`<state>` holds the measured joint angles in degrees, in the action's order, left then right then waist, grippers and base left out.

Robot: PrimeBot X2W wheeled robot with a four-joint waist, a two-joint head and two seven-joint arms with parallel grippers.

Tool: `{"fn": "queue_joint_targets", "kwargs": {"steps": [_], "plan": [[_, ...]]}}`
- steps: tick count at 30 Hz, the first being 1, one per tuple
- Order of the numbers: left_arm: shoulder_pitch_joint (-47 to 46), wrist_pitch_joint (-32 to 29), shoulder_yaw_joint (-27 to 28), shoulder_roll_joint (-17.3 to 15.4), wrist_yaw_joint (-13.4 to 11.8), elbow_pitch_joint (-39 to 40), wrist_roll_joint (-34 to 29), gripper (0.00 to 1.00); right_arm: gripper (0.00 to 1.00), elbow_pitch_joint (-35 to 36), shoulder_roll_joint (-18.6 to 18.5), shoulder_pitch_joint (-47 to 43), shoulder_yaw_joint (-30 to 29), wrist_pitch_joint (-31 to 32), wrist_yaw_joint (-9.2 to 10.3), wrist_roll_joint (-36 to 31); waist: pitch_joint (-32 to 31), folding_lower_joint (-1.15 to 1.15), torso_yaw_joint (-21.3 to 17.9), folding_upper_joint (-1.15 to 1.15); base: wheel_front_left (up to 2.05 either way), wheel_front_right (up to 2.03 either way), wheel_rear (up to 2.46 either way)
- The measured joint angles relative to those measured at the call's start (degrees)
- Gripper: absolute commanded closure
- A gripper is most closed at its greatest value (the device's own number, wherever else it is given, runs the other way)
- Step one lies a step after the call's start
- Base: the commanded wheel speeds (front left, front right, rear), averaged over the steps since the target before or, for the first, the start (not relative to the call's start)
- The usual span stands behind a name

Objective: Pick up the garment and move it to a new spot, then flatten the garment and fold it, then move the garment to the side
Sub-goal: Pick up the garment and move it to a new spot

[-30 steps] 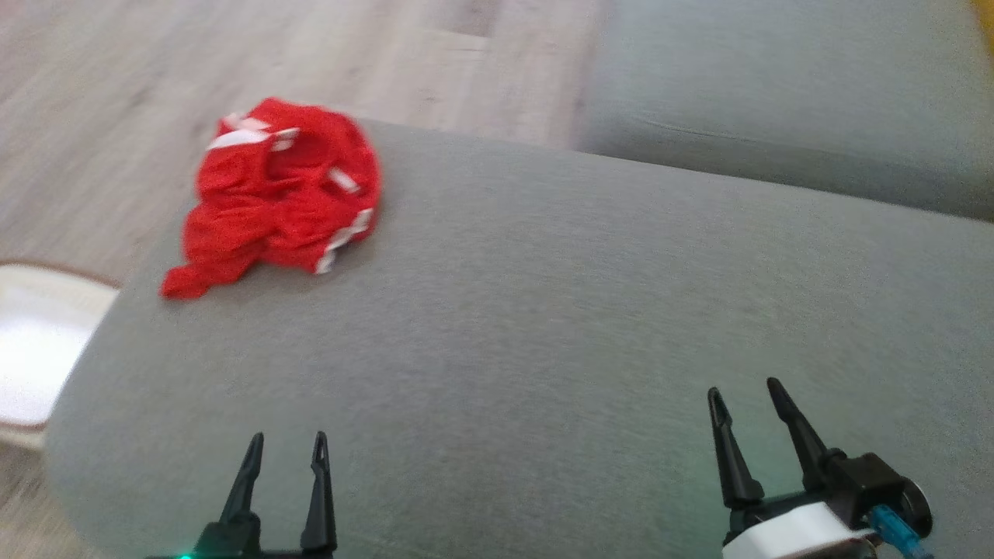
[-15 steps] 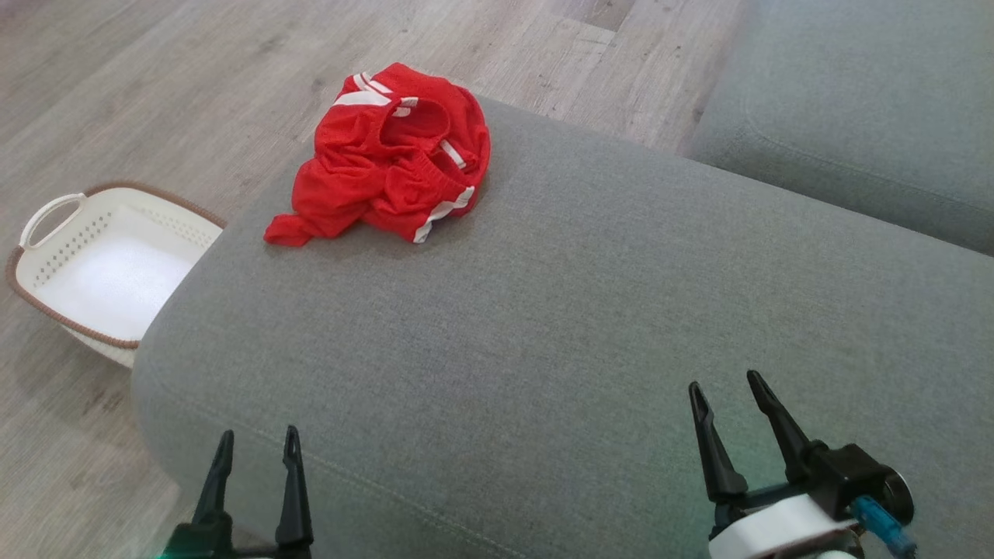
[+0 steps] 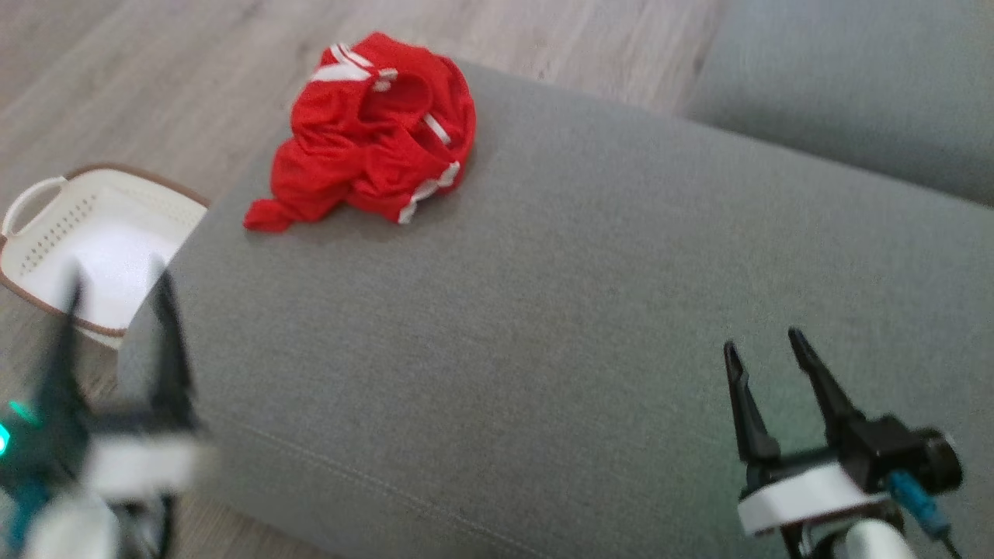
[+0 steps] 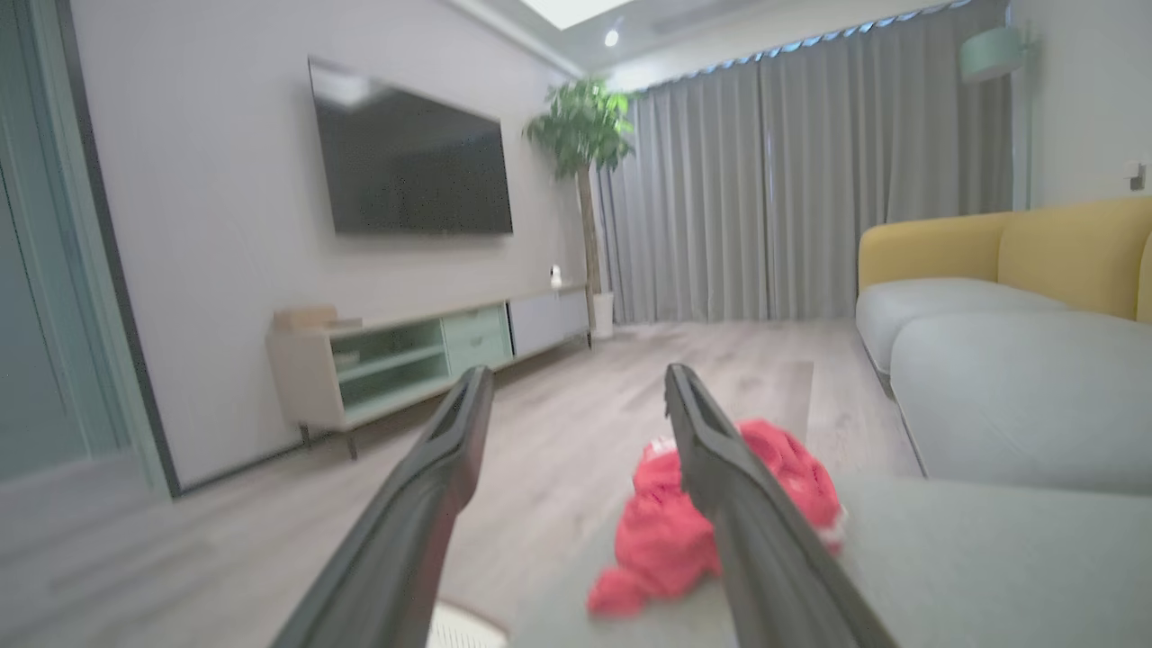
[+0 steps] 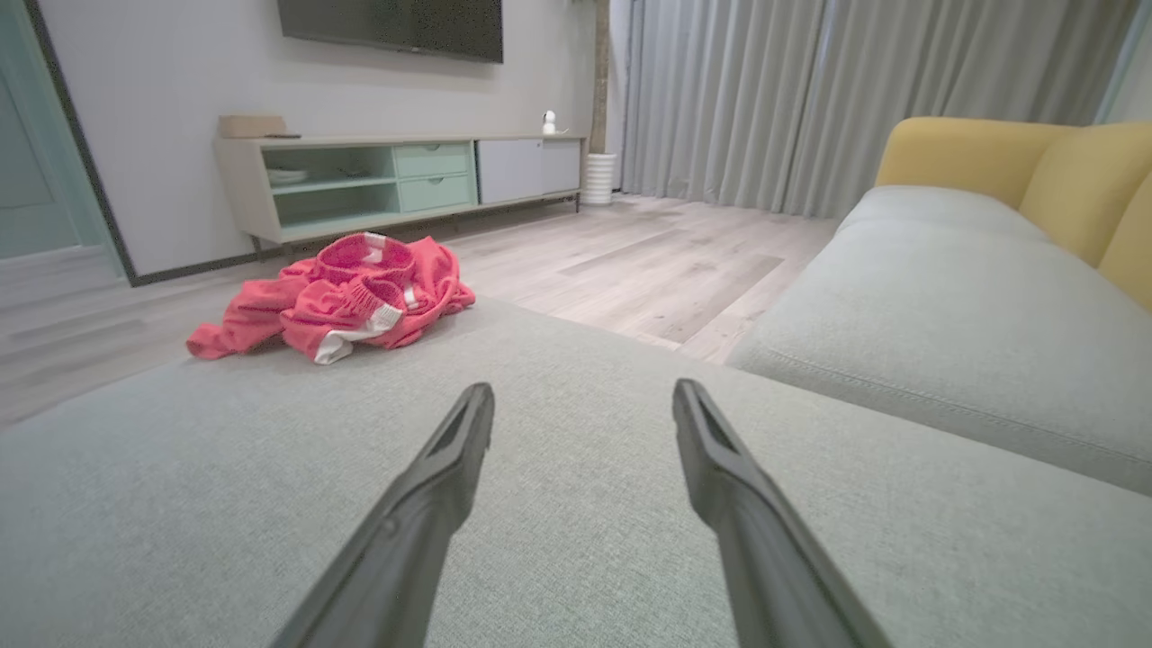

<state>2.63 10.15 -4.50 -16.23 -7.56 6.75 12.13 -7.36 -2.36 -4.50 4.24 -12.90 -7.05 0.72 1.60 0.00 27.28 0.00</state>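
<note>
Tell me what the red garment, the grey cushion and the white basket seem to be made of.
Red garment: thin, soft fabric, probably sportswear synthetic; matte, crumpled in loose folds, white stripe trim. Grey cushion: woven upholstery cloth, matte; fine weave and a stitched seam show. White basket: likely moulded plastic; perforated wall, smooth handle, brown rim.

A pale wood-plank floor (image 5: 630, 261) runs to grey floor-length curtains (image 5: 765, 90). A dark television (image 4: 409, 166) hangs on the white wall (image 4: 207, 225) above a low cabinet (image 5: 396, 175), a potted tree (image 4: 580, 135) at its far end. The grey sofa (image 5: 945, 297) has yellow back cushions (image 5: 972, 153).
</note>
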Motion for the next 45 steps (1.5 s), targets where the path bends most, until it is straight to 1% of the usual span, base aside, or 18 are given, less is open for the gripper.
{"fn": "queue_joint_targets", "kwargs": {"steps": [4, 6, 9, 12, 15, 17, 19, 23, 26, 28, 29, 30, 34, 35, 36, 37, 38, 45], "plan": [[-15.5, -5.0, 3.0, -6.3, 2.7, 1.8, 0.0, 0.00, 0.00, 4.1, 0.0, 3.3, -0.7, 2.5, 0.00, -3.0, 3.6, 0.01, -1.4, 0.00, 0.00, 0.00, 0.00], [-23.5, -7.8, 3.1, -8.8, 4.9, 1.0, 0.8, 0.00, 0.00, 6.3, 0.0, 5.8, -0.9, 3.7, 0.00, -4.2, 5.6, 0.01, -2.3, 0.00, 0.00, 0.00, 0.00], [-33.8, -10.7, 3.4, -12.6, 7.7, -4.2, 1.3, 0.00, 0.00, 9.3, -0.1, 9.0, -0.6, 5.6, 0.00, -6.1, 8.8, 0.02, -4.0, 0.00, 0.00, 0.00, 0.00], [-43.7, -13.5, 4.2, -14.6, 10.0, -11.4, 3.3, 0.00, 0.00, 11.7, -0.3, 11.8, 0.9, 7.4, 0.00, -8.1, 12.2, 0.02, -6.1, 0.00, 0.00, 0.00, 0.00], [-52.0, -16.9, 3.1, -15.1, 11.9, -20.1, 4.7, 0.00, 0.00, 13.9, -0.3, 14.3, 2.3, 9.0, 0.00, -10.1, 15.6, 0.03, -8.4, 0.00, 0.00, 0.00, 0.00], [-55.4, -19.3, 1.9, -15.3, 12.8, -25.4, 5.2, 0.00, 0.00, 16.0, -0.4, 15.0, 3.1, 10.1, 0.00, -10.6, 17.8, 0.03, -10.1, 0.00, 0.00, 0.00, 0.00], [-57.6, -21.3, 2.1, -14.7, 13.1, -30.1, 8.0, 0.00, 0.00, 18.2, -0.4, 14.9, 3.7, 11.4, 0.00, -10.7, 20.2, 0.02, -11.6, 0.00, 0.00, 0.00, 0.00], [-59.9, -23.4, 0.1, -14.2, 13.7, -36.6, 8.7, 0.00, 0.00, 22.5, -0.4, 14.8, 3.6, 13.5, 0.00, -12.0, 25.2, 0.02, -14.3, 0.00, 0.00, 0.00, 0.00], [-60.6, -23.7, -1.6, -13.5, 14.2, -41.2, 8.7, 0.00, 0.00, 24.6, -0.4, 14.5, 2.9, 14.0, 0.00, -12.4, 28.9, 0.02, -15.9, 0.00, 0.00, 0.00, 0.00], [-61.0, -24.2, -2.4, -13.3, 14.2, -44.6, 8.9, 0.00, 0.00, 25.4, -0.4, 14.4, 2.3, 14.0, 0.00, -12.5, 31.0, 0.02, -16.9, 0.00, 0.00, 0.00, 0.00], [-61.0, -24.2, -2.4, -13.3, 14.2, -44.6, 8.9, 0.00, 0.00, 25.4, -0.4, 14.4, 2.3, 14.0, 0.00, -12.5, 31.0, 0.02, -16.9, 0.00, 0.00, 0.00, 0.00], [-61.1, -24.5, -2.9, -13.1, 14.2, -47.6, 9.1, 0.00, 0.00, 25.8, -0.4, 14.4, 1.8, 14.0, 0.00, -12.5, 32.7, 0.02, -17.8, -0.01, 0.00, 0.00, 0.00], [-61.3, -25.7, -3.4, -13.6, 14.2, -53.5, 8.8, 0.00, 0.00, 26.1, -0.4, 14.4, 1.1, 14.0, 0.00, -12.4, 34.6, 0.01, -19.4, 0.00, 0.00, 0.00, 0.00], [-61.5, -25.8, -3.4, -13.7, 14.6, -54.6, 8.9, 0.05, 0.00, 26.2, -0.4, 14.4, 1.0, 13.9, 0.00, -12.4, 34.8, 0.00, -19.7, 0.00, 0.00, 0.00, 0.00], [-61.9, -25.8, -3.4, -13.7, 14.6, -55.4, 9.0, 0.42, 0.00, 26.2, -0.4, 14.4, 1.0, 13.9, 0.00, -12.4, 34.9, 0.01, -19.8, 0.00, 0.00, 0.00, 0.00], [-62.5, -25.6, -3.5, -13.7, 14.6, -56.2, 9.0, 0.73, 0.00, 26.2, -0.4, 14.4, 1.0, 13.8, 0.00, -12.3, 34.9, 0.01, -19.8, 0.00, 0.00, 0.00, 0.00], [-63.0, -25.0, -3.6, -13.7, 14.6, -56.7, 9.0, 1.00, 0.00, 26.2, -0.4, 14.4, 1.0, 13.8, 0.00, -12.3, 34.8, 0.01, -19.8, 0.00, 0.00, 0.00, 0.00], [-64.5, -18.9, -5.1, -14.2, 14.6, -59.4, 7.4, 1.00, 0.00, 23.8, -0.4, 14.4, 1.1, 12.4, 0.00, -10.7, 32.0, 0.00, -19.4, 0.00, 0.00, 0.00, 0.00]]}}
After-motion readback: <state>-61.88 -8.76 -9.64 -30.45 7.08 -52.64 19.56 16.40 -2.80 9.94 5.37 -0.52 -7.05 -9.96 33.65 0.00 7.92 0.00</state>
